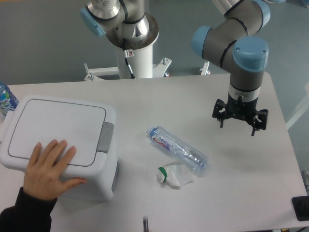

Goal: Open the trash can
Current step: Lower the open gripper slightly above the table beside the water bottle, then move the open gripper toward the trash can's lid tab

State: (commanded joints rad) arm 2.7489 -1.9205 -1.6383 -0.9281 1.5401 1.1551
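A person's palm (48,166) steadies the shut trash can (58,145) at nine o'clock; my hand (240,119), spread wide and empty, must next reach its grey latch (105,137).

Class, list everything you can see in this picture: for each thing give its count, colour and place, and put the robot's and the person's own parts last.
trash can: one, white with grey latch, lid shut, table's left side
plastic bottle: one, clear, lying at table centre
crumpled wrapper: one, white and green, just in front of the bottle
second bottle: one, blue-labelled, left edge, mostly cut off
table: one, pale grey
person's hand: one, resting on the trash can lid
pincer: one, black, open, hovering over the table's right side
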